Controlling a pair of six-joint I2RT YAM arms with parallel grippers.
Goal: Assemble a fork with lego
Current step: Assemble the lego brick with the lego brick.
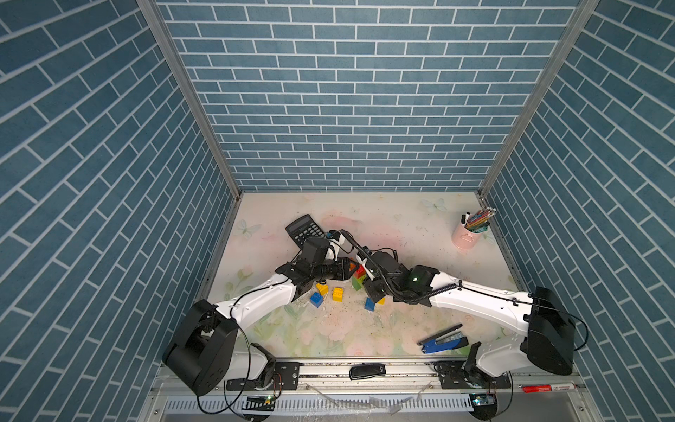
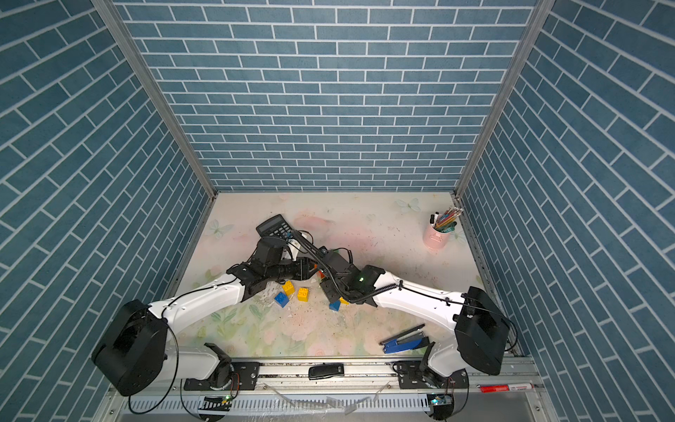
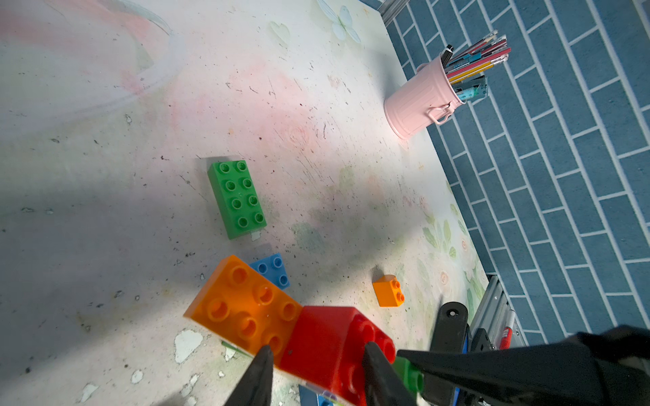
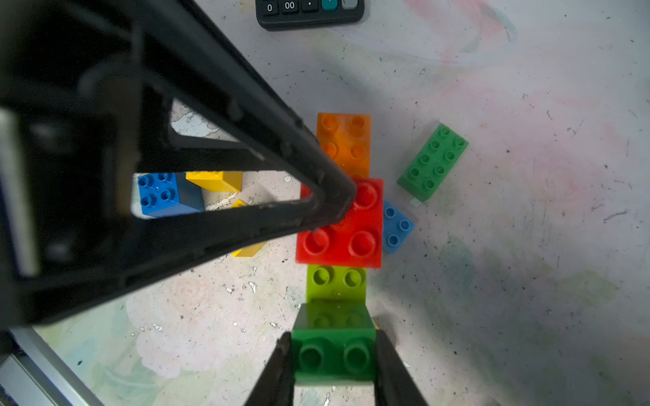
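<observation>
left wrist view: left fingers (image 3: 262, 372) set narrow, clamped on the red brick (image 3: 327, 348), one finger on its studded face, one on the opposite face. orange brick (image 3: 246, 309) is joined to the red one.

right wrist view: right fingers (image 4: 278, 372) closed tight on the sides of the dark green brick (image 4: 334, 355). lime brick (image 4: 336, 281) sits between dark green and red, so orange, red, lime and dark green make one lego row (image 1: 359, 276). both arms hold it, mid tabletop (image 1: 383, 329), just in front of the calculator (image 1: 305, 228). cannot tell whether the row touches the tabletop.

loose beside it: long green brick (image 4: 432, 161), pale blue brick (image 4: 397, 226), small orange brick (image 3: 388, 291). yellow bricks (image 1: 338, 294) and a blue brick (image 1: 316, 299) lie nearer the robot.

pink cup (image 1: 463, 237) upright near the far right corner, packed with pencils and pens (image 3: 478, 63).
</observation>
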